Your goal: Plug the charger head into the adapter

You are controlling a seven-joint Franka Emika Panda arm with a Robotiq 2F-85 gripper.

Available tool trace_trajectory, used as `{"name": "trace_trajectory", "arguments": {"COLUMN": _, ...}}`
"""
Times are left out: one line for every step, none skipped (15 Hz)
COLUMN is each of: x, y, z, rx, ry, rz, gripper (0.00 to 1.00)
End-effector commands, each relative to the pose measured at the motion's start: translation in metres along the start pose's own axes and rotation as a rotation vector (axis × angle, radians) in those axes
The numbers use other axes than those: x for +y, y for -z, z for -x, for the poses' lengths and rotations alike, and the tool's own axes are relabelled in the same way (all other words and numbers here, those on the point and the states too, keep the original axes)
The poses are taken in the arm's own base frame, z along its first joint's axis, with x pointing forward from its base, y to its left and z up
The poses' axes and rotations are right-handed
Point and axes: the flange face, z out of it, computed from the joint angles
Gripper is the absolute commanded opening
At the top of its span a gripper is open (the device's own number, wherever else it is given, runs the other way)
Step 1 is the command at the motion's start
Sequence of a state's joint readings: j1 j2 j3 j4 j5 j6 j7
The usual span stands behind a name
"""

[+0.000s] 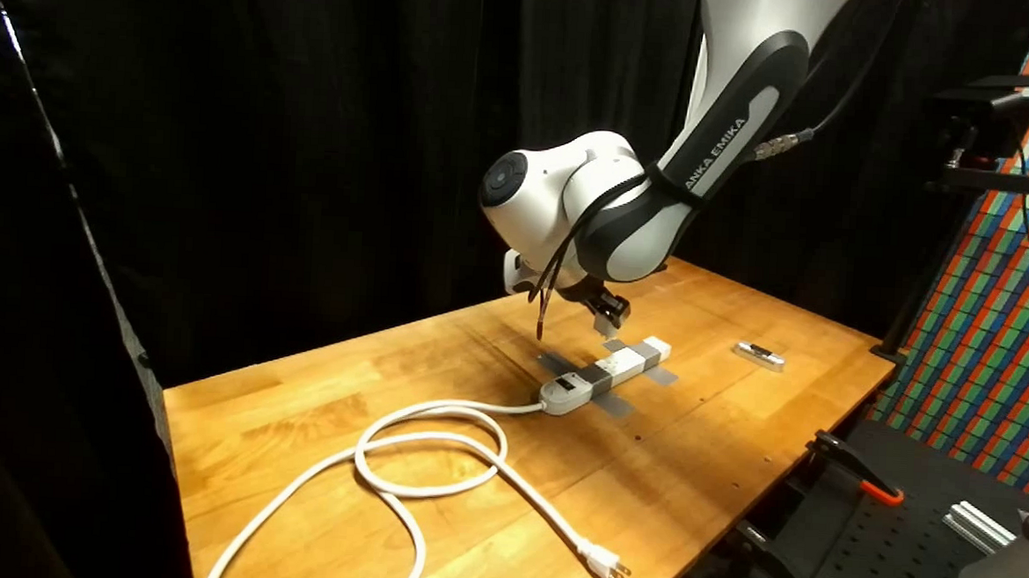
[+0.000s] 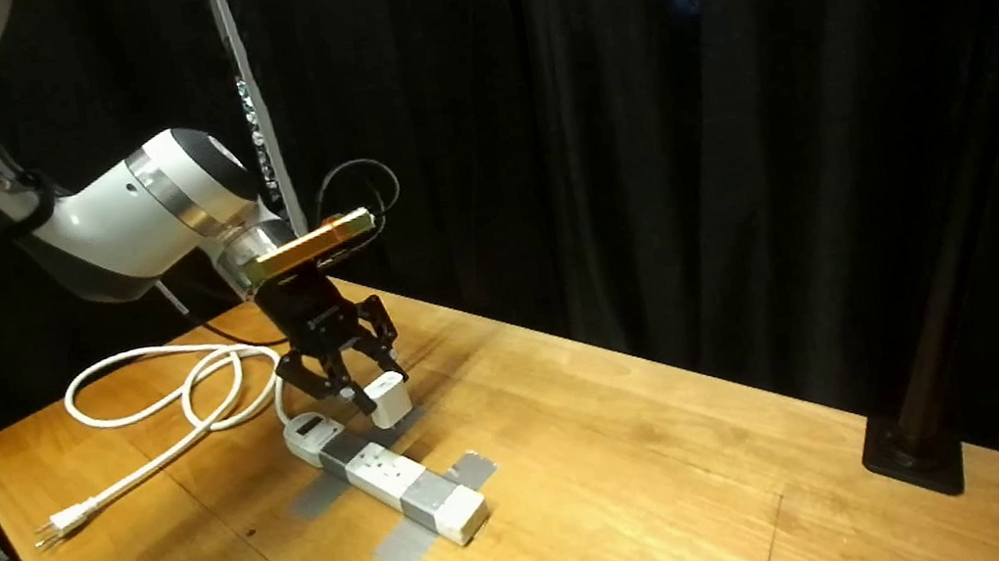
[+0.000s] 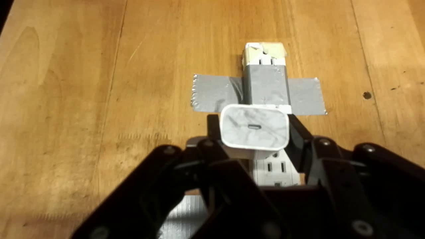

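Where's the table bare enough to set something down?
Bare wood spreads between the power strip and the black stand base; a second patch lies between strip, cord plug and table edge. It's crowded among the loops of cord and around the strip, where the gripper holds the white charger.

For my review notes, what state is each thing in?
Adapter: taped to the table
Charger head: held clear of the adapter, unplugged
Gripper: closed on the charger head
Switch: setting too small to tell
Cable: loosely looped
Cable plug: unplugged, prongs bare
Small silvery object: lying flat
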State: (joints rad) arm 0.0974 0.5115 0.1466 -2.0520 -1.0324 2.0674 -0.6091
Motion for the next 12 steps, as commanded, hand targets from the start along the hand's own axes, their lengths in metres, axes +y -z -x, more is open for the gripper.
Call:
{"name": "trace_trajectory", "arguments": {"x": -0.001, "y": 0.002, "z": 0.011, "rx": -0.036, "ry": 0.037, "rz": -0.011, "gripper": 0.23}}
{"name": "trace_trajectory", "arguments": {"x": -0.002, "y": -0.001, "z": 0.011, "rx": -0.038, "ry": 0.035, "rz": -0.018, "gripper": 0.23}}
{"name": "trace_trajectory", "arguments": {"x": -0.004, "y": -0.005, "z": 0.011, "rx": -0.037, "ry": 0.033, "rz": -0.021, "gripper": 0.23}}
{"name": "trace_trajectory", "arguments": {"x": -0.006, "y": -0.009, "z": 0.011, "rx": -0.030, "ry": 0.032, "rz": -0.028, "gripper": 0.23}}
{"name": "trace_trajectory", "arguments": {"x": -0.007, "y": -0.012, "z": 0.011, "rx": -0.023, "ry": 0.031, "rz": -0.035, "gripper": 0.23}}
{"name": "trace_trajectory", "arguments": {"x": -0.009, "y": -0.015, "z": 0.010, "rx": -0.018, "ry": 0.036, "rz": -0.041, "gripper": 0.23}}
{"name": "trace_trajectory", "arguments": {"x": -0.011, "y": -0.018, "z": 0.009, "rx": -0.012, "ry": 0.042, "rz": -0.052, "gripper": 0.23}}
{"name": "trace_trajectory", "arguments": {"x": -0.013, "y": -0.020, "z": 0.009, "rx": -0.008, "ry": 0.051, "rz": -0.058, "gripper": 0.23}}
{"name": "trace_trajectory", "arguments": {"x": -0.015, "y": -0.023, "z": 0.009, "rx": -0.008, "ry": 0.055, "rz": -0.064, "gripper": 0.23}}
{"name": "trace_trajectory", "arguments": {"x": -0.017, "y": -0.025, "z": 0.008, "rx": -0.004, "ry": 0.056, "rz": -0.069, "gripper": 0.23}}
{"name": "trace_trajectory", "arguments": {"x": -0.019, "y": -0.026, "z": 0.007, "rx": 0.005, "ry": 0.049, "rz": -0.067, "gripper": 0.23}}
{"name": "trace_trajectory", "arguments": {"x": -0.020, "y": -0.028, "z": 0.006, "rx": 0.008, "ry": 0.037, "rz": -0.059, "gripper": 0.23}}
